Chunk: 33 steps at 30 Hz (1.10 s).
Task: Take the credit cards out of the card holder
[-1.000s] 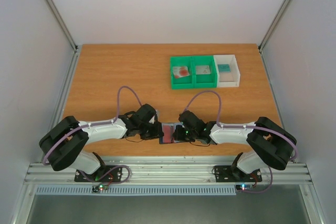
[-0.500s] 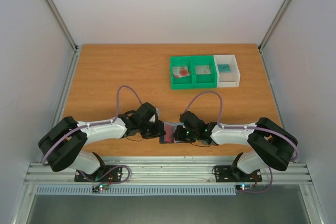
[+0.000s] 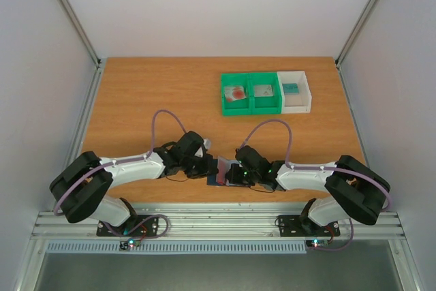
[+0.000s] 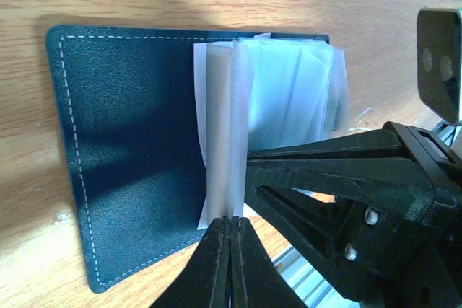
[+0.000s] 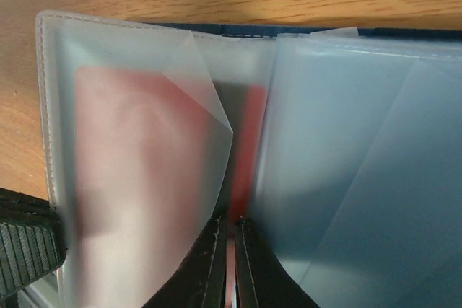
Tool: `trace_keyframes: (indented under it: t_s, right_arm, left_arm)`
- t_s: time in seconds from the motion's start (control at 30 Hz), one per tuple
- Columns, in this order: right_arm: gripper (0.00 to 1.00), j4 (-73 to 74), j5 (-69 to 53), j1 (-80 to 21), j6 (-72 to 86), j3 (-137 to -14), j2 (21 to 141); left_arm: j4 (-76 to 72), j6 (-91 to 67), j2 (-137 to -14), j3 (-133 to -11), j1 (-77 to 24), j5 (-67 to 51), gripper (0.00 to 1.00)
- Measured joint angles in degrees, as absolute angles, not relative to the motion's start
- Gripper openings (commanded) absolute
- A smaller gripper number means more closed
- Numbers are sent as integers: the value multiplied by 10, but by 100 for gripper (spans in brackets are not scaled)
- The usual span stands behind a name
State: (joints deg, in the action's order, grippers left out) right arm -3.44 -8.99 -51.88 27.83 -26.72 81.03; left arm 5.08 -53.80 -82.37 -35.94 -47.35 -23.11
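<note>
As both reach inward, left gripper (image 4: pixel 229 223) pinches the card holder (image 4: pixel 130 156), right gripper (image 5: pixel 229 223) a credit card (image 5: pixel 249 142).

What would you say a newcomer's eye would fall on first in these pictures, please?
Most likely the open navy card holder at the near edge of the table, where both arms meet: the left claw is shut on a frosted sleeve, and the right claw nips a red credit card between sleeves. Next come the green bins and the white bin at the far right.
</note>
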Motion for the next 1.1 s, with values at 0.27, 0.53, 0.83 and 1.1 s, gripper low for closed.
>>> trace_keyframes:
  t_s: [0.27, 0.53, 0.83, 1.1]
  right_arm:
    - [6, -35, -90, -519, 281, -267, 810]
    - [6, -35, -88, -519, 282, -263, 807]
    - [6, -48, -86, -519, 283, -250, 798]
    - [6, -51, -85, -519, 283, -241, 787]
  left_arm:
    - [44, -540, -825, -360, -474, -238, 9]
    - [36, -543, -831, -360, -476, -241, 21]
    - [35, -548, -836, -373, -482, -250, 25]
    - [18, -549, -837, -376, -486, -261, 24]
